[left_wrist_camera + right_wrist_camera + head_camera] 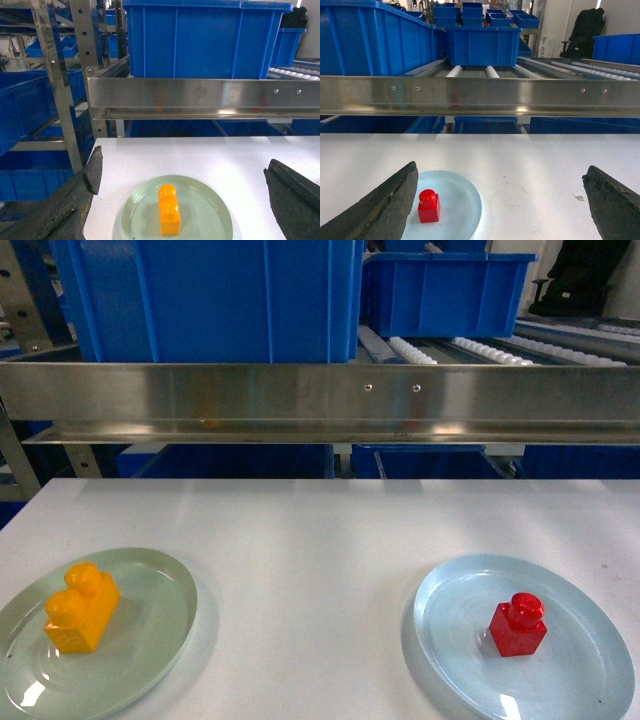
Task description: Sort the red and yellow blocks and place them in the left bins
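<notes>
A yellow block (82, 606) lies on a pale green plate (165, 580) at the table's front left. A red block (518, 625) stands on a pale blue plate (580, 640) at the front right. Neither gripper shows in the head view. In the left wrist view the left gripper (182, 172) is open, its dark fingers (92, 172) spread wide, with the yellow block (169, 209) and its plate (210, 207) below and between them. The right gripper (500, 175) is open too; the red block (428, 206) on its plate (462, 200) sits by its left finger (395, 192).
A steel rail (320, 400) of a roller rack crosses the back edge of the white table (320, 530). Large blue bins stand on the rack: one at the left (210, 295), one further right (445, 290). More blue bins (25, 105) fill shelves at the left.
</notes>
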